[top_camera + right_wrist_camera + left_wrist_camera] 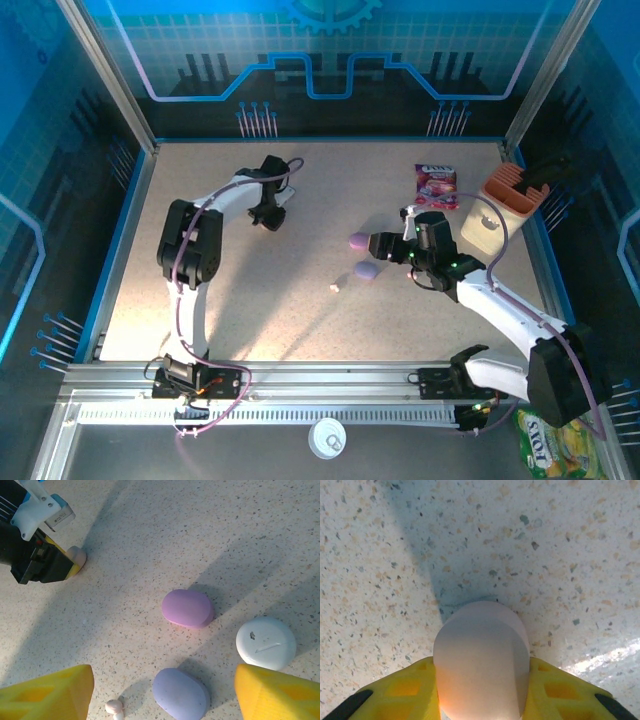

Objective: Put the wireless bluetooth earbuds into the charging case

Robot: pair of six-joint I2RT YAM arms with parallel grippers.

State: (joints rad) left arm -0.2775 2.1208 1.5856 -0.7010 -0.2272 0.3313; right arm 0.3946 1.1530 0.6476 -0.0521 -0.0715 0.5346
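TWO ARMS, A LOOSE EARBUD: The left gripper is clamping a pink case between its 2 yellow fingers left of the table's middle. The case's rounded end is sticking out ahead of the fingers.

The grip is sitting on a smooth, curved shell, so the case is likely to squirt forward or twist if the squeeze is landing off-centre. A lift from here is risking a drop. The case is showing no open lid from this side, and nothing is going in until it opens. Whether it is touching the table cannot be told from the wrist view.

One of the 2 earbuds in sight, a tiny pale piece, is lying loose and well apart from the pink case, near a lilac case below the right gripper. It is small enough to be rolled away by a finger coming down beside it.

The right gripper's fingers are standing wide apart and holding nothing. They are hovering over the lilac case, with a purple case and a white round case close by, so a careless descent is risking a knock.

From above, the left arm is reaching far forward with its wrist bending down. The right arm is stretching in from the right toward the middle.
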